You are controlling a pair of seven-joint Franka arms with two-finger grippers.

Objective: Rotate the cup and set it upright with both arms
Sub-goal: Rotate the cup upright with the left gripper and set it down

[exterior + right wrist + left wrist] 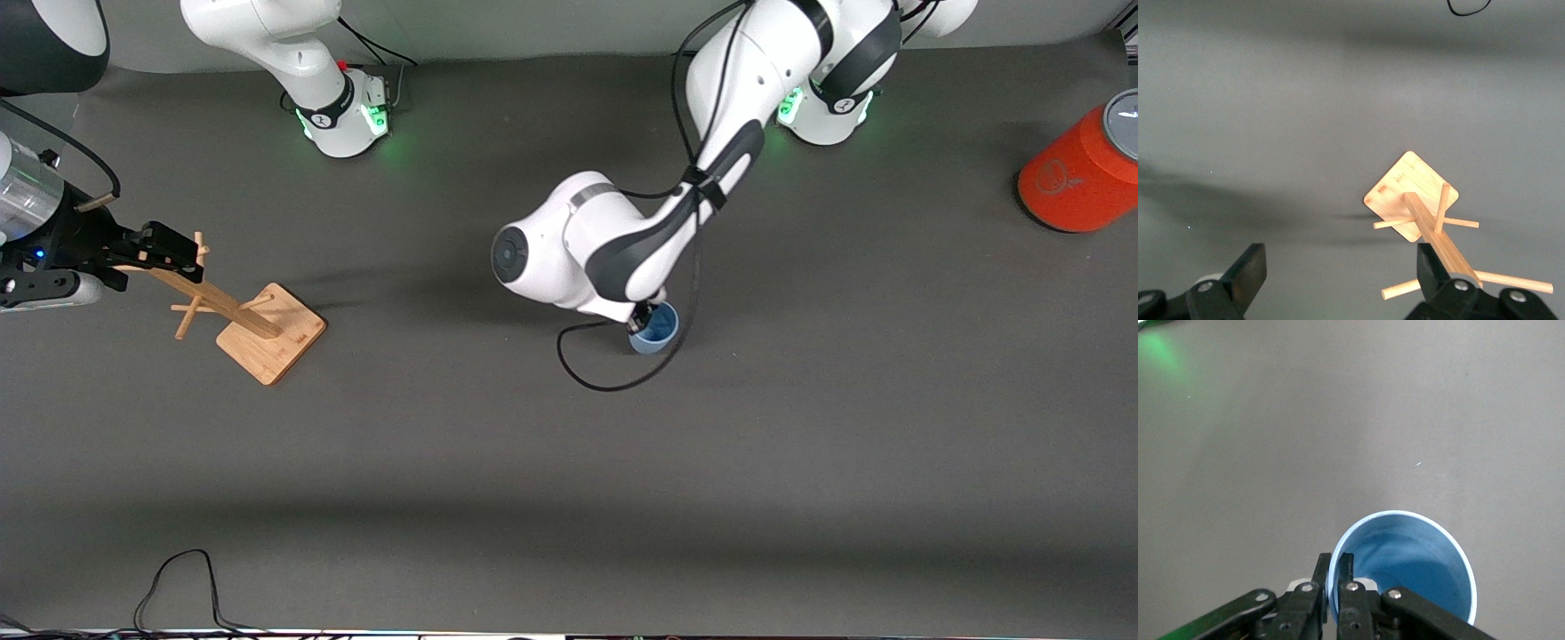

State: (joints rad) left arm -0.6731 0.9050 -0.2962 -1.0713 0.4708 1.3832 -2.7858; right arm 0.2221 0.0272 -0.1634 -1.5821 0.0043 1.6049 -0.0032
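Observation:
The light-blue cup stands upright with its opening up, near the middle of the table. I cannot tell whether its base rests on the table. My left gripper is shut on the cup's rim, one finger inside and one outside. In the left wrist view the cup is pinched at the rim by the left gripper. My right gripper is open and empty, up over the top of the wooden rack at the right arm's end. It also shows open in the right wrist view.
The wooden rack with pegs stands on its square base; it shows in the right wrist view. An orange-red cylinder with a grey lid stands on my left side. A black cable loops beside the cup.

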